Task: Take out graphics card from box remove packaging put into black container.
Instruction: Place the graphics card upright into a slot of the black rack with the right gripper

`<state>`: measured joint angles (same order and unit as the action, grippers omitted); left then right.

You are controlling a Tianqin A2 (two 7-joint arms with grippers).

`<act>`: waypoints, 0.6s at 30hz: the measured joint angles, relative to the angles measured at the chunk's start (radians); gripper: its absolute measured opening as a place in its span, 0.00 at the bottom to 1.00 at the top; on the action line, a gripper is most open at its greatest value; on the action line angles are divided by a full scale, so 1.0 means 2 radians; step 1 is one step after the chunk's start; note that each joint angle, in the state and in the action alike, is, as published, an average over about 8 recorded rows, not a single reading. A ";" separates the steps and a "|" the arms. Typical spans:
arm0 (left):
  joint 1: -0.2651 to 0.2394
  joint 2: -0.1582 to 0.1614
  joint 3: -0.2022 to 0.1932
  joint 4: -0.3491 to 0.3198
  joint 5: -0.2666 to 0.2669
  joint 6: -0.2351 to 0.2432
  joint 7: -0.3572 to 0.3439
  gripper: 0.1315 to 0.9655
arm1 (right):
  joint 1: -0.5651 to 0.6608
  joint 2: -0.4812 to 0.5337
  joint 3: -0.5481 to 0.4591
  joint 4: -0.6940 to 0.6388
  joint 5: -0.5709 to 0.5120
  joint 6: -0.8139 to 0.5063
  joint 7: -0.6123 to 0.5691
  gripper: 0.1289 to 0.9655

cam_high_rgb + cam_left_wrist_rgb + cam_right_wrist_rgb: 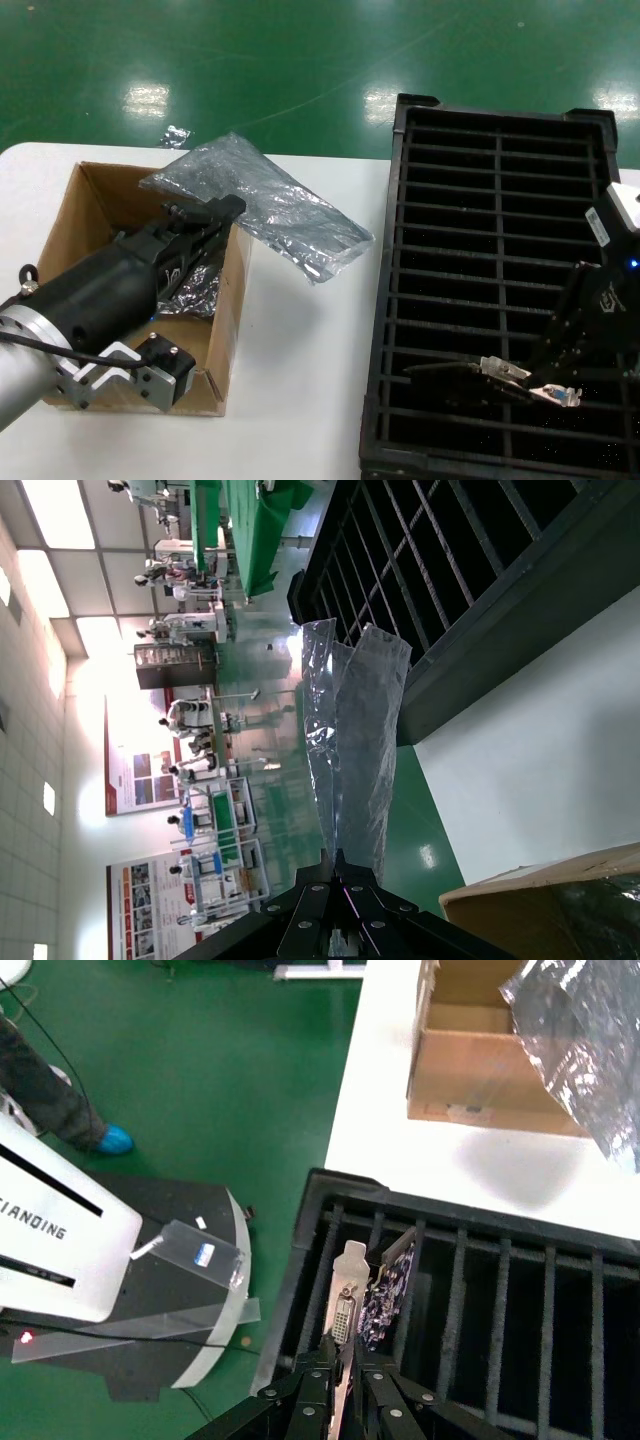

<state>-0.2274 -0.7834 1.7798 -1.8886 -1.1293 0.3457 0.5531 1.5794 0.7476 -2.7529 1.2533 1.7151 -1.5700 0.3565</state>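
While left gripper (228, 208) jaws pinch the packaging (262, 203), right gripper (545, 385) jaws clamp graphics card (500, 374), board mostly hidden in black container (500, 140).

On the table (300, 400), the box (90, 215) sits to my left and the container (400, 300) to my right, well apart. My left gripper (232, 207) is above the box's right wall, holding the bag (270, 205) over the gap between them. My right gripper (545, 385) holds the card (500, 372) in a near slot.
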 joint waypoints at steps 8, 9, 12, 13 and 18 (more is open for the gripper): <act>0.000 0.000 0.000 0.000 0.000 0.000 0.000 0.01 | -0.003 0.013 0.000 0.021 0.016 0.000 0.007 0.03; 0.000 0.000 0.000 0.000 0.000 0.000 0.000 0.01 | -0.004 0.014 0.000 0.022 0.016 0.000 0.007 0.03; 0.000 0.000 0.000 0.000 0.000 0.000 0.000 0.01 | -0.007 0.014 0.000 0.019 0.017 0.000 0.005 0.03; 0.000 0.000 0.000 0.000 0.000 0.000 0.000 0.01 | -0.008 0.014 0.000 0.017 0.016 0.000 0.004 0.03; 0.000 0.000 0.000 0.000 0.000 0.000 0.000 0.01 | -0.009 0.007 0.000 -0.002 0.007 0.000 -0.003 0.03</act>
<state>-0.2274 -0.7834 1.7798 -1.8886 -1.1293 0.3457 0.5531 1.5606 0.7619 -2.7530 1.2496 1.7296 -1.5700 0.3501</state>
